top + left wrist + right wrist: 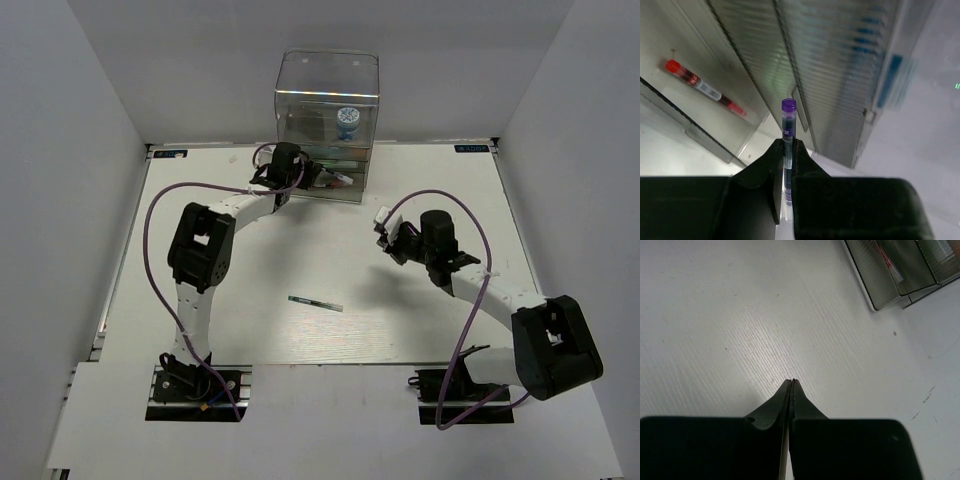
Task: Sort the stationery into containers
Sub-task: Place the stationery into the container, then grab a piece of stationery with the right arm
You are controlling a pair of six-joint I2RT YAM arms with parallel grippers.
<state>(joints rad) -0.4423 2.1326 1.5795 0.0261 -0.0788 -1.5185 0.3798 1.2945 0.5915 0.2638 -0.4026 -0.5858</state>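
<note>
My left gripper [788, 142] is shut on a thin dark pen [788, 122] with a purple cap, held right in front of the clear organiser [327, 125] at its grey drawers [805, 65]. In the top view the left gripper [290, 170] is at the organiser's lower left front. A red pen [705, 88] lies in an open drawer, seen in the left wrist view. The blue-and-white tub sits in the tall upper compartment. A green pen [315, 303] lies on the table in the middle. My right gripper [792, 381] is shut and empty above bare table, also in the top view [385, 232].
White walls enclose the table [250, 260] on the left, right and back. The organiser's drawer corner [890, 285] shows at the top right of the right wrist view. Purple cables loop above both arms.
</note>
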